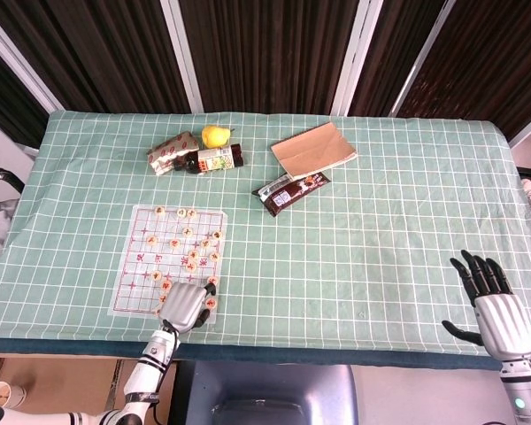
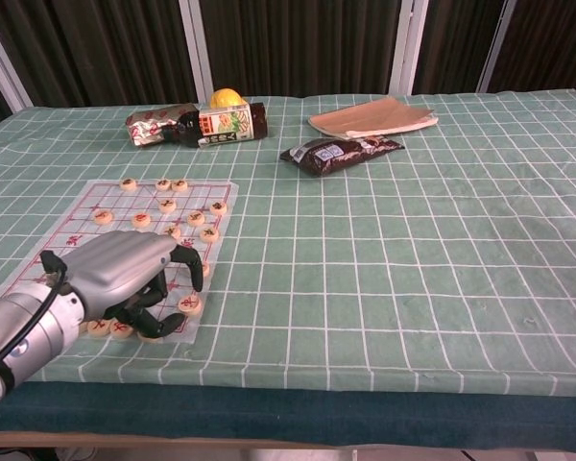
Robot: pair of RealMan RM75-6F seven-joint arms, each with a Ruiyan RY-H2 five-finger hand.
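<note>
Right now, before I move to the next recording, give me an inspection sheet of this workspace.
Surface: table with green checked cloth, flat.
Job's things: chess board sheet near the front left; round chess pieces scattered on it.
Clutter: pear, bottle, snack packet, dark wrapper, brown paper bag at the back.
Hands: left hand fingers curled over front pieces, grasp unclear; right hand spread, holding nothing.
Cables: black cable along left wrist.
Surroundings: dark curtains behind.
</note>
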